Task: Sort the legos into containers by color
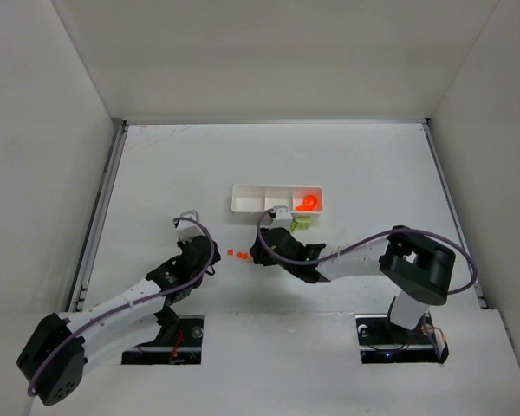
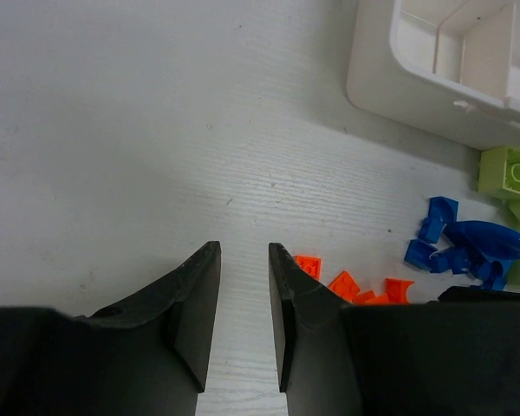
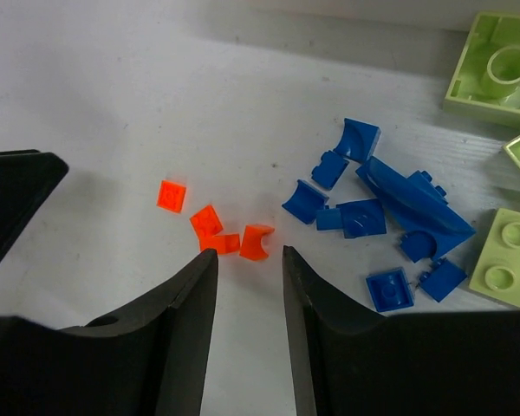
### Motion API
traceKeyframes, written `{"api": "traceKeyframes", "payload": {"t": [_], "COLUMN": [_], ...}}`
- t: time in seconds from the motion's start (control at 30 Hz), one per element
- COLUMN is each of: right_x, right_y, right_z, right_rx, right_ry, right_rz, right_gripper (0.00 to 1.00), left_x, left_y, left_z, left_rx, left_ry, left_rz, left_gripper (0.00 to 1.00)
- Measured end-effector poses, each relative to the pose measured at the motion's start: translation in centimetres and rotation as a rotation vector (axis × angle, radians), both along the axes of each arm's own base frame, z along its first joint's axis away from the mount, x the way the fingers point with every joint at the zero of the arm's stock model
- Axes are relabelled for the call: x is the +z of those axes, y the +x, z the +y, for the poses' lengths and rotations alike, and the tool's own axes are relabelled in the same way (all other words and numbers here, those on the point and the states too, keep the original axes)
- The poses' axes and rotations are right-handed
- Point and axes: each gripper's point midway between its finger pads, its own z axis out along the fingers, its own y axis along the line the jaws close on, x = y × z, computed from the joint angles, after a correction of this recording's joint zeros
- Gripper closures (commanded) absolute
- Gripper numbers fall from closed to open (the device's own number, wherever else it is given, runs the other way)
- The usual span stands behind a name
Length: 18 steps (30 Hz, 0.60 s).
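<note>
Several orange-red legos (image 3: 256, 242) lie on the table just ahead of my right gripper (image 3: 250, 254), which is open and empty. A pile of blue legos (image 3: 390, 208) lies to their right, with lime green legos (image 3: 494, 65) beyond. My left gripper (image 2: 243, 251) is open and empty, low over the table. The orange legos (image 2: 344, 283) are just right of its right finger and the blue ones (image 2: 455, 243) further right. The white tray (image 1: 247, 201) stands behind, with orange pieces (image 1: 309, 203) in its right compartment. From above, the left gripper (image 1: 215, 260) and right gripper (image 1: 258, 253) flank the orange legos (image 1: 235, 254).
White walls enclose the table on three sides. The left gripper's dark finger (image 3: 9, 199) shows at the left edge of the right wrist view. The tray's corner (image 2: 433, 69) is at the upper right of the left wrist view.
</note>
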Motion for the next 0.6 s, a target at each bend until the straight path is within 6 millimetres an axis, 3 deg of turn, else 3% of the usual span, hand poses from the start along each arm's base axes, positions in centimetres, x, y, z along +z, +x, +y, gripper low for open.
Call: {"api": "traceKeyframes", "payload": {"t": [0.17, 0.4, 0.6], "right_x": [-1.1, -0.7, -1.5], "right_y": [0.3, 0.9, 1.1], "right_z": [-0.1, 0.7, 1.1], "right_rx": [-0.022, -0.036, -0.039], "right_ry": [-0.012, 0.003, -0.012], "right_rz": [0.024, 0.027, 0.038], "right_gripper": [0.62, 0.61, 0.62], "left_x": [0.3, 0.3, 0.2], "left_y": [0.0, -0.4, -0.9], "left_z": [-0.1, -1.1, -1.7], "left_rx": [-0.002, -0.047, -0.077], "left_ry": [-0.015, -0.032, -0.04], "left_rz": [-0.015, -0.013, -0.012], "left_gripper": [0.73, 0.73, 0.73]}}
